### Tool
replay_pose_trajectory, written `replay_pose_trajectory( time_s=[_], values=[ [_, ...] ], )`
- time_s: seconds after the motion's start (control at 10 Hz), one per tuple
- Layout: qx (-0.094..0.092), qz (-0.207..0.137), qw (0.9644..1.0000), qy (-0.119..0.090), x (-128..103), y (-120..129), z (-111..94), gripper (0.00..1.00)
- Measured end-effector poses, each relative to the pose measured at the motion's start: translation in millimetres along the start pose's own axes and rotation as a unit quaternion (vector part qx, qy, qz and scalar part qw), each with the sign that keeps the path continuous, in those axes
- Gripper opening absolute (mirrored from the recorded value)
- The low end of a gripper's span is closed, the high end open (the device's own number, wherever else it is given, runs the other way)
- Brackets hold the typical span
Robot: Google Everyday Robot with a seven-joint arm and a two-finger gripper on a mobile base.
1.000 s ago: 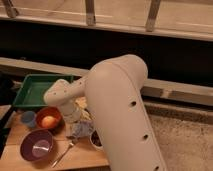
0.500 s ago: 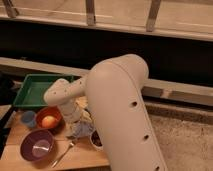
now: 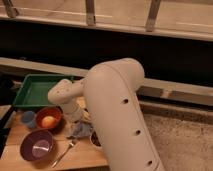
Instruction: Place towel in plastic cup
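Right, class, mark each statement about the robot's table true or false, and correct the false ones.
1. The open gripper is down by the towel. True.
2. The blue cup stands left of the orange bowl. True.
3. The towel is in the cup. False: it lies on the table, right of the orange bowl.
4. The purple bowl stands in the green tray. False: it stands on the table; the tray lies farther back.

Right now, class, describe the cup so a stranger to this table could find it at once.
Start at the green tray at the back left of the wooden table; just in front sits an orange bowl. The cup stands at that bowl's left, away from the end effector over the towel. It is blue and smaller than that bowl.
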Motion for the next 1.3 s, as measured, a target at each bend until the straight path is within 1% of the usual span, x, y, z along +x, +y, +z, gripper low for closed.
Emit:
replay_pose_trajectory(
  time_s=[0.1,0.2,0.3,0.5,0.6,0.9,1.0,1.1,1.3],
  values=[
    [-0.005,0.001,1.0,0.004,-2,0,5,0.73],
    [-0.007,0.001,0.9999,0.008,-5,2,9,0.71],
    [-0.001,-0.002,0.9999,0.013,-6,5,14,0.62],
    [0.005,-0.005,0.9999,0.014,-6,11,13,0.45],
    [0.005,-0.005,0.9999,0.013,-7,10,12,0.31],
    [0.009,-0.005,0.9999,0.012,-6,8,10,0.04],
    [0.012,-0.006,0.9999,0.003,-4,7,4,0.0],
    [0.015,-0.009,0.9998,-0.009,-1,6,-7,0.0],
    [0.023,-0.012,0.999,-0.037,6,2,-37,0.0]
  ],
)
